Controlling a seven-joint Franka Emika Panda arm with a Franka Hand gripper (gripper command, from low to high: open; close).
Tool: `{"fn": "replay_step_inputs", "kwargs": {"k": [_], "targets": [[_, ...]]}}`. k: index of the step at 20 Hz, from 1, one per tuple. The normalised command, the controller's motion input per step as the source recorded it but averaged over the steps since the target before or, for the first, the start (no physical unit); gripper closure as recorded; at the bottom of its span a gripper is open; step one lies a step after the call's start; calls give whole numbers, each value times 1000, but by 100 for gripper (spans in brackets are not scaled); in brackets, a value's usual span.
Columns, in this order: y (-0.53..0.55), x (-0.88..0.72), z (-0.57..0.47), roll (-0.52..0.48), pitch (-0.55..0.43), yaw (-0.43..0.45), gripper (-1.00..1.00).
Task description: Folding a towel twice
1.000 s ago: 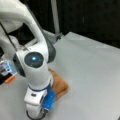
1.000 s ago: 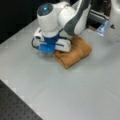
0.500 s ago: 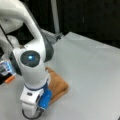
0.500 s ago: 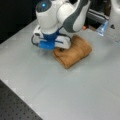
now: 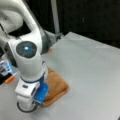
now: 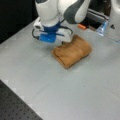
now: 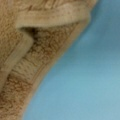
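The orange-tan towel [image 5: 56, 86] lies on the table as a small, thick, folded bundle, longer than it is wide in a front view [image 6: 72, 51]. The gripper [image 6: 62, 41], under the white wrist with its blue block, hangs at the bundle's upper-left edge, close to or touching the cloth. In the other front view the hand [image 5: 30, 100] hides the fingertips and the towel's left part. In the wrist view, stacked towel layers [image 7: 30, 50] with pale ribbed hems fill the left side. No fingers show there.
The grey table [image 6: 50, 85] carries the towel. A small orange object [image 6: 82, 26] and a clear bluish item [image 6: 102, 27] sit behind the arm by its base; both also show at a front view's left, the orange object [image 5: 10, 79] and the bluish item [image 5: 5, 67]. A dark perforated board [image 6: 17, 107] borders the table.
The hand has shifted slightly up and to a front view's left, along the towel's edge. The folded towel has kept its place and shape.
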Motion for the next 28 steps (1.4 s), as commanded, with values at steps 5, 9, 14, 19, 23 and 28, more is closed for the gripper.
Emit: {"fn": "replay_step_inputs", "kwargs": {"k": [5,9,14,19,23,28], "targets": [[314,-293,221,-27,-41,-66,-100],[492,-249,244,107,-136,-259,-100],[546,-252,168,149,-158,-329,-100],[504,-273,92,147,-153,-265,-100],[441,-163,29,-220,-93,-188,-100],[387,-87,21,-216,-75,-100,-100]]}}
